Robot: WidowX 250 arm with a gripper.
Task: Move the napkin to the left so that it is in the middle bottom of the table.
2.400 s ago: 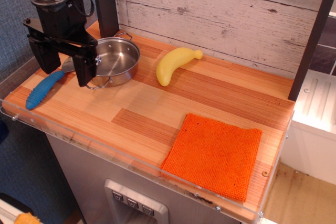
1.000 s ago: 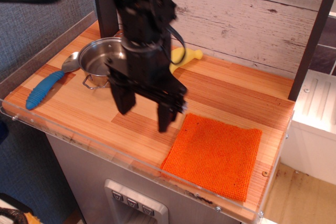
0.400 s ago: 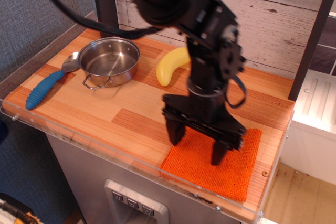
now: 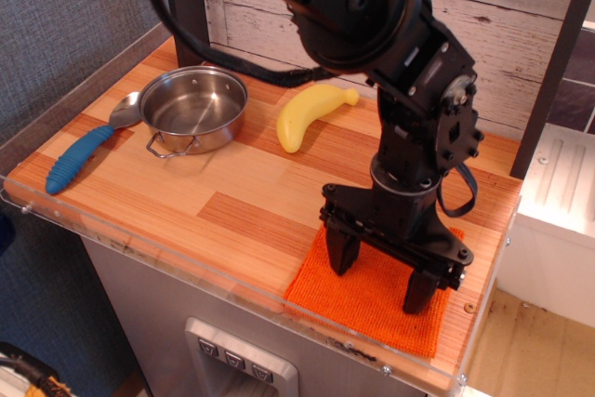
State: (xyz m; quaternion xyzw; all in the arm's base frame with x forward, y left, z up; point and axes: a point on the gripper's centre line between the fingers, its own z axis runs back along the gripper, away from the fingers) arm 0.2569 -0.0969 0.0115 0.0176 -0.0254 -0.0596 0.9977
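The orange napkin lies flat at the front right of the wooden table, close to the clear acrylic rim. My black gripper is open and stands right over the napkin. Its two fingers straddle the cloth's middle, tips down at or just above the cloth. The arm hides the napkin's far part. Nothing is held.
A steel pot stands at the back left. A spoon with a blue handle lies to its left. A yellow banana lies behind the middle of the table. A white cabinet stands to the right of the table.
My gripper has swept from the pot at the back left across the table to the right, and now has come down over the napkin. The napkin has not moved.
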